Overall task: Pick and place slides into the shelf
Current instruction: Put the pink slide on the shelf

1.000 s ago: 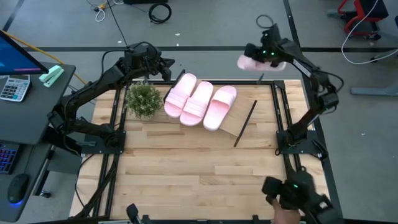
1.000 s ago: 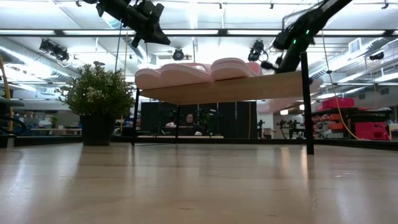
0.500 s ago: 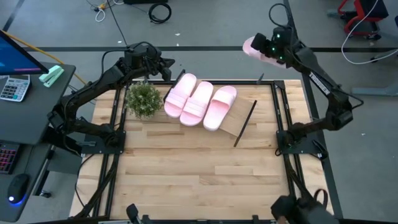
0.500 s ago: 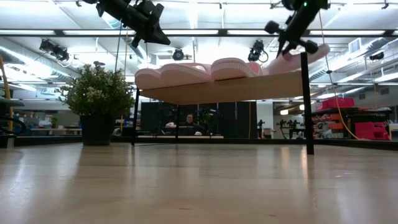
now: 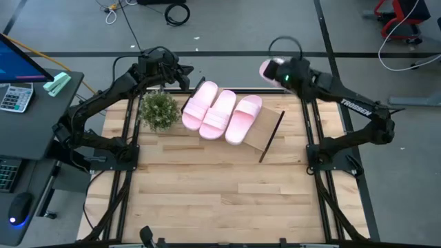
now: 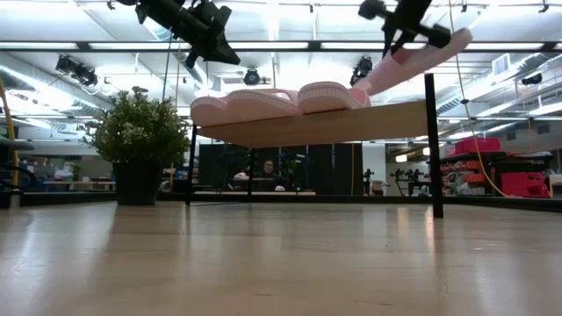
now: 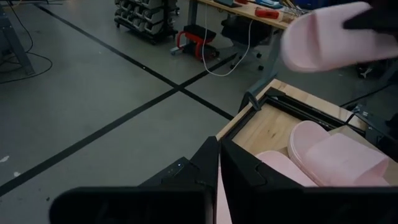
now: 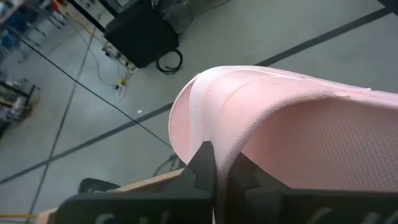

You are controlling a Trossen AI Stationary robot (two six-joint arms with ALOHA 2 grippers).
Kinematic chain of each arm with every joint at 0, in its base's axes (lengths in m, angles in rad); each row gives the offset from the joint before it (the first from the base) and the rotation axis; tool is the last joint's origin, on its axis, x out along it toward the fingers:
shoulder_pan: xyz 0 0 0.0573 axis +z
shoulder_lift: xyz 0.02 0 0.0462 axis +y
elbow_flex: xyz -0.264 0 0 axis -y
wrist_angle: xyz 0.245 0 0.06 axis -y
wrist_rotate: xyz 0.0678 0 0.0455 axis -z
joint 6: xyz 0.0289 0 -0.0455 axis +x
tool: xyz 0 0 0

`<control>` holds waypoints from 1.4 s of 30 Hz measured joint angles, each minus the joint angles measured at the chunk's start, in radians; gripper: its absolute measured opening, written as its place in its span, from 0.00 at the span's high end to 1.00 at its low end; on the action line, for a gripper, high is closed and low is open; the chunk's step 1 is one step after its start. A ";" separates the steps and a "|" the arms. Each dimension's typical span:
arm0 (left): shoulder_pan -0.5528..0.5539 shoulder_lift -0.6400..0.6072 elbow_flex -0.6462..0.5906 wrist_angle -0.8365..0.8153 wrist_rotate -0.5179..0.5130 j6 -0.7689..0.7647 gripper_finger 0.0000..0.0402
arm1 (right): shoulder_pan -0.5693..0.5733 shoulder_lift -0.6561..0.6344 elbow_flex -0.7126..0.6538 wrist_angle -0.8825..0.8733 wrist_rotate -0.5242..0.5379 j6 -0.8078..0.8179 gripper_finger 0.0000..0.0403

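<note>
Three light pink slides lie side by side on the slanted light-wood shelf, also seen from table height. My right gripper is above the shelf's far right corner, shut on the fourth slide, which shows tilted in the low view and fills the right wrist view. My left gripper hovers shut above the shelf's far left end, touching nothing. Its wrist view shows the held slide and the shelved slides. My right gripper pinches the slide's side rim between its two fingers. It comes at the slide from above. The slide is lifted clear and tilted, its high end toward the table's right and its low end just above the shelved slides.
A potted plant stands at the shelf's left end. A black leg frame stands at the bare right end of the shelf board. The shelf's black legs stand on the butcher-block table. A desk with a calculator stands left.
My right gripper has risen with the slide, swinging first toward the far edge, then back toward the table's left over the shelf's far right corner. The slide has turned and now tilts above the shelved slides. A person at the near right corner has left the view.
</note>
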 joint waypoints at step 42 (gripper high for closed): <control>-0.386 0.039 0.001 0.149 0.000 -0.093 0.97 | 0.541 0.027 0.000 -0.311 0.712 0.811 0.98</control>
